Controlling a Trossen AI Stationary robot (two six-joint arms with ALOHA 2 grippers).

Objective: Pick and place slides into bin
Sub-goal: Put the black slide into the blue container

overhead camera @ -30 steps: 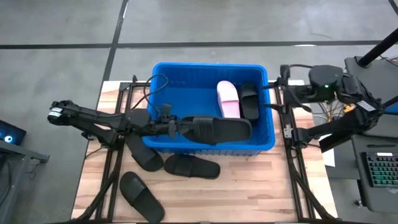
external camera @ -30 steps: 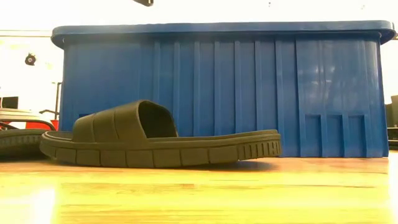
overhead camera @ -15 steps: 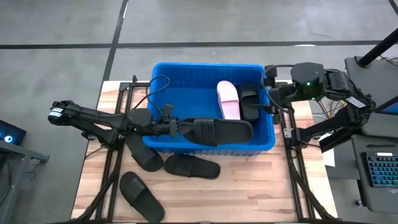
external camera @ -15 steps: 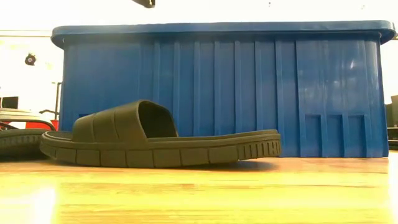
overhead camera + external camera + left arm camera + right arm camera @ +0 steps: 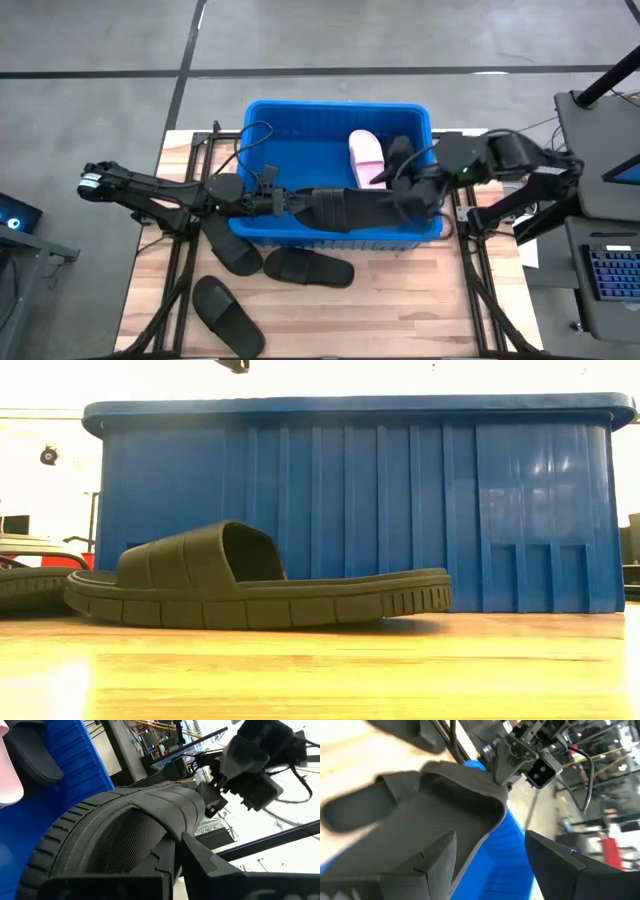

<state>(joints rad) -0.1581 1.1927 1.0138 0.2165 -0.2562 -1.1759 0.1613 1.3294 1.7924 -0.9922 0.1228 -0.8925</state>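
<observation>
The black slide (image 5: 350,209) hangs over the bin's (image 5: 335,110) front rim at centre frame, clamped in the closed left gripper (image 5: 288,203). The right gripper (image 5: 415,192), fingers partly open, seems to straddle its far end, perhaps for a handover. Next, the slide needs releasing inside the bin.

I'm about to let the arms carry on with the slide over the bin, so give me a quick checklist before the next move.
1. Left end effector shut on held black slide: ok.
2. Right end effector open at that slide's far end: ok.
3. Held slide over blue bin: ok.
4. Pink slide inside bin: ok.
5. Three black slides on table not binned: not ok.
6. Right fingers touching slide: cannot tell.
</observation>
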